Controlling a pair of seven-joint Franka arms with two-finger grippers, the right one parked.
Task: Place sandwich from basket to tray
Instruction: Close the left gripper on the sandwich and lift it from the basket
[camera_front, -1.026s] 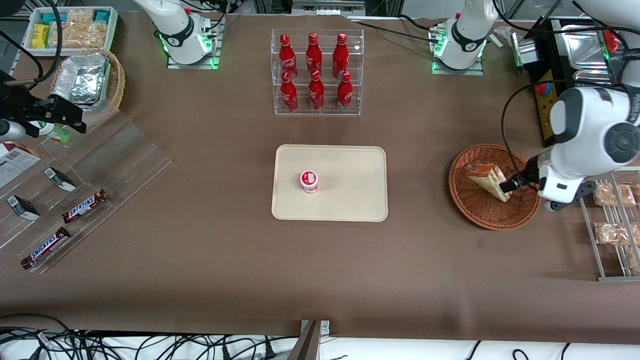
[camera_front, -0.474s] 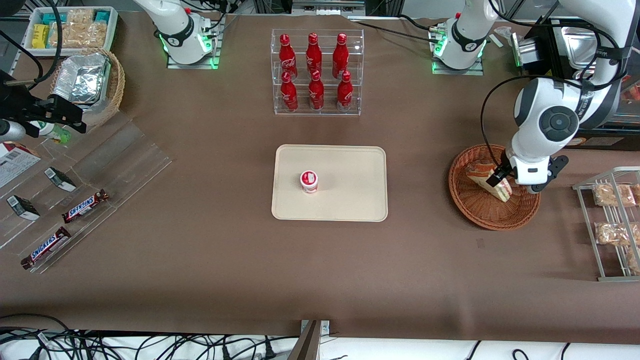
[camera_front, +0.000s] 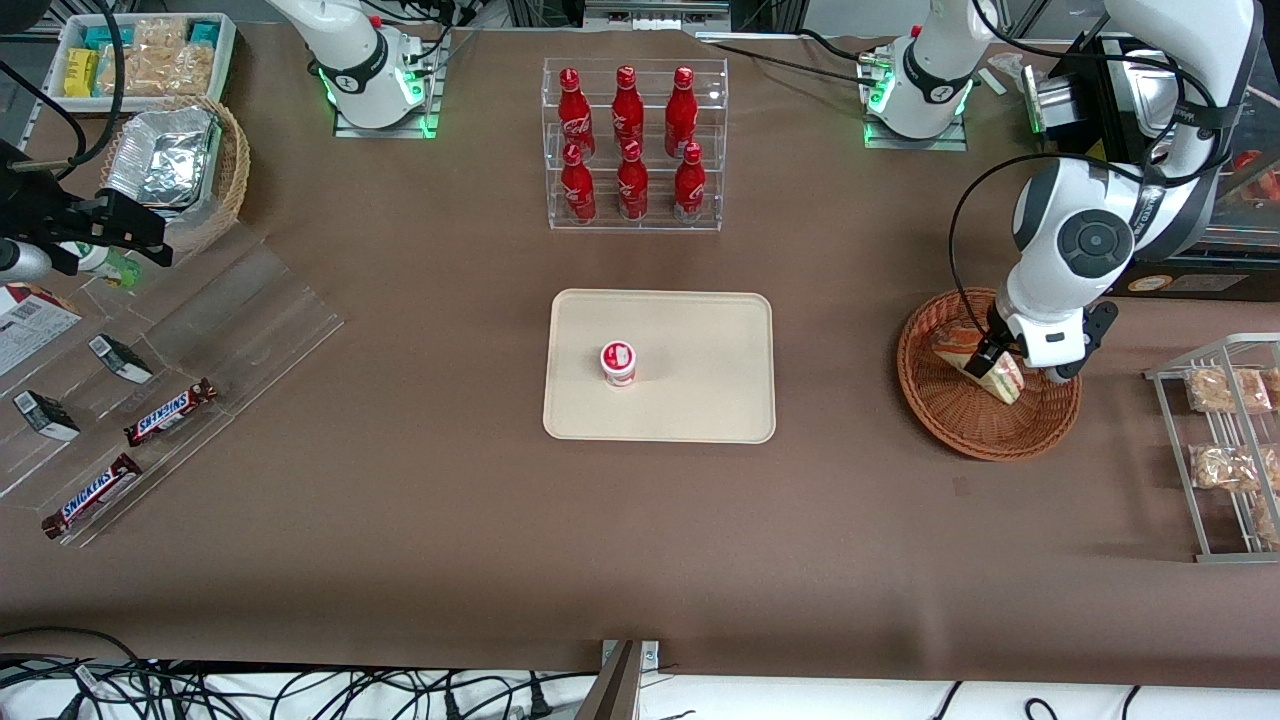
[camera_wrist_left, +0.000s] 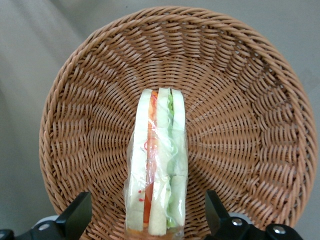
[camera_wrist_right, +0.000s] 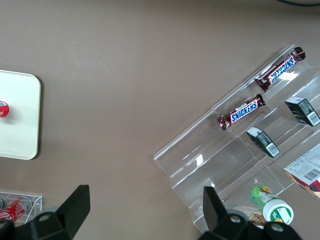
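The sandwich (camera_wrist_left: 157, 165) is lying on its edge in the basket (camera_front: 962, 416), toward the working arm's end of the table; in the front view the arm is covering part of it. The gripper (camera_wrist_left: 147, 222) is hanging right over it, fingers (camera_wrist_left: 76, 216) spread wide apart, one on each side and touching nothing. The wrapper is showing no readable print. The tray (camera_front: 700, 400) is sitting well apart, carrying a small red-and-white cup (camera_front: 618, 362). Bars reading SNICKERS (camera_front: 170, 412) are resting at the parked arm's end.
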